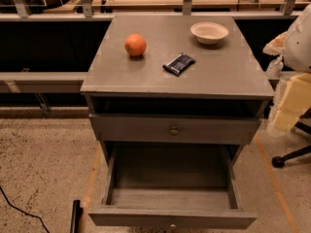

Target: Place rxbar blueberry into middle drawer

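The rxbar blueberry (178, 63), a dark navy wrapper with white print, lies flat on the grey cabinet top (214, 79), right of centre. The middle drawer (170, 218) is pulled out wide below, and its inside shows nothing in it. My gripper (290, 103) is at the right edge of the view, partly cut off. It hangs beside the cabinet's right side, well away from the bar and higher than the top.
An orange fruit (135, 45) sits left of the bar and a white bowl (209, 32) at the back right. The upper drawer (146, 129) with a brass knob is shut. A chair base (291, 157) stands at the right, and a black object (75, 217) and a cable (19, 210) lie on the floor at the left.
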Robot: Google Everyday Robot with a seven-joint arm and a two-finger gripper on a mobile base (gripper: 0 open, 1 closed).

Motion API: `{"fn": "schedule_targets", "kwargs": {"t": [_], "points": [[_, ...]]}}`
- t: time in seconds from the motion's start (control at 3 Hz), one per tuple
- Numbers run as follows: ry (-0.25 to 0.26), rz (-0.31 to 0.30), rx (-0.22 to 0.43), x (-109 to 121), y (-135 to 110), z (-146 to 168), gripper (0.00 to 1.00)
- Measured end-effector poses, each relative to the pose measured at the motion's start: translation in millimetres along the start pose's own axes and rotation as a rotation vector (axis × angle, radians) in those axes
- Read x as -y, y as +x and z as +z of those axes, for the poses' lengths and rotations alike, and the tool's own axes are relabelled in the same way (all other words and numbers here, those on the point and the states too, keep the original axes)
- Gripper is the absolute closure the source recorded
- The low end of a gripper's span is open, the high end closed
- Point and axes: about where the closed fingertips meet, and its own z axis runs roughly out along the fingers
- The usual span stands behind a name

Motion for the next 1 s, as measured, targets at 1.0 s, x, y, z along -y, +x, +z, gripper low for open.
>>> {"fn": "schedule_targets", "kwargs": {"t": [1.0], "points": [[0.021,-0.107,0.031,24.0,-14.7,5.6,0.0]]}}
